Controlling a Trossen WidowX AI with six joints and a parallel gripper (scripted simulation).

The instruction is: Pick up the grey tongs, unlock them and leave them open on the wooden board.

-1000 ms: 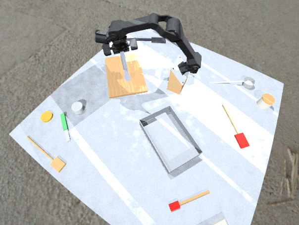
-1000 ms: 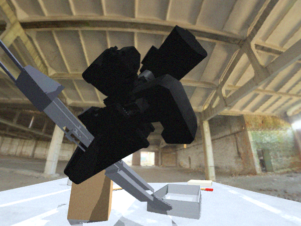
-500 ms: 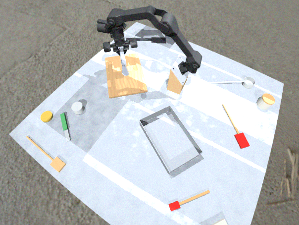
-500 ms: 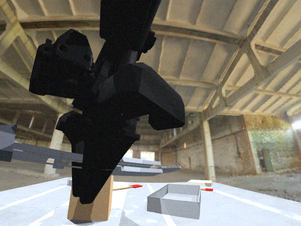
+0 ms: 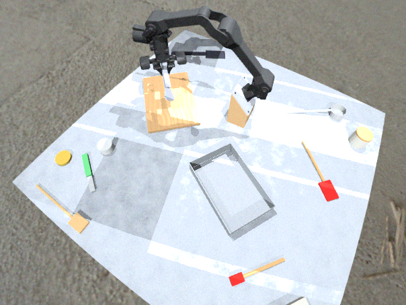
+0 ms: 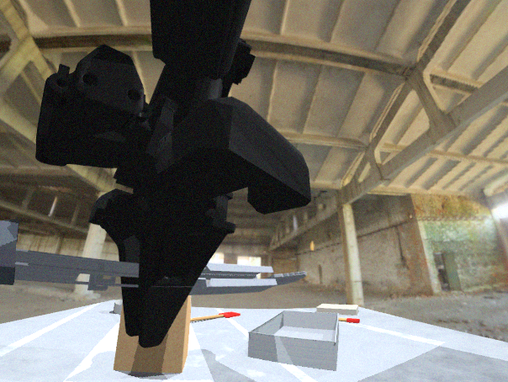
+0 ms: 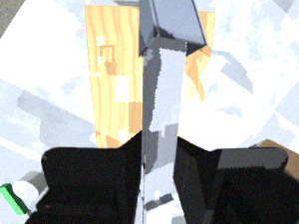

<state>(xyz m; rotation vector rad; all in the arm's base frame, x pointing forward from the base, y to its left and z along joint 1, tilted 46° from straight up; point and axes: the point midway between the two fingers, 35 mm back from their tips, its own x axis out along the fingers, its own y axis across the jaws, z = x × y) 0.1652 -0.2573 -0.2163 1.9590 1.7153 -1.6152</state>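
Observation:
The grey tongs [image 5: 167, 80] [image 6: 235, 286] [image 7: 166, 99] are held in the air, lying nearly level. Their tips point right in the exterior view, and the hinge end reaches that view's left edge. Their two arms lie close together there; whether the lock is released cannot be told. My gripper [image 5: 165, 71] [image 6: 140, 336] [image 7: 153, 134] points down and is shut on the tongs around their middle. The wooden board [image 5: 154, 114] [image 7: 107, 24] lies on the table below them. The roasting tin [image 5: 252, 181] [image 6: 269, 349] stands apart from them, with nothing in it.
A wooden knife block [image 5: 238, 115] stands right of the board. A dark-handled utensil [image 5: 215, 54] lies behind. A white cup [image 5: 105, 147], green-handled knife [image 5: 87, 164] and yellow lid [image 5: 63, 158] are left. A jar [image 5: 360, 138], small pan [image 5: 337, 112] and red spatula [image 5: 328, 190] are right.

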